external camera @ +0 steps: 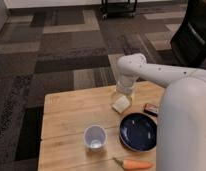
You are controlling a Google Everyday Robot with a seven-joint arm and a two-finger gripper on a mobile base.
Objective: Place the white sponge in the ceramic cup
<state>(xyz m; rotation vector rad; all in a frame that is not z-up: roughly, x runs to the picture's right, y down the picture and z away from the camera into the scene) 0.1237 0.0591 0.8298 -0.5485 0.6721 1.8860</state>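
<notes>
The white sponge [121, 104] is a small off-white squarish block lying on the wooden table [66, 115], just above the dark blue bowl. The ceramic cup [94, 137], small, white with a pale lavender rim, stands upright and empty near the table's front, to the left of the bowl. My gripper [122, 94] hangs from the white arm directly over the sponge, well above it. The fingertips show below the arm's wrist.
A wide dark blue bowl [139, 131] sits right of the cup. An orange carrot [133, 163] lies at the front edge. A dark bar with a red edge [150, 109] lies at the right, partly behind my white arm [183, 120]. Patterned carpet surrounds the table.
</notes>
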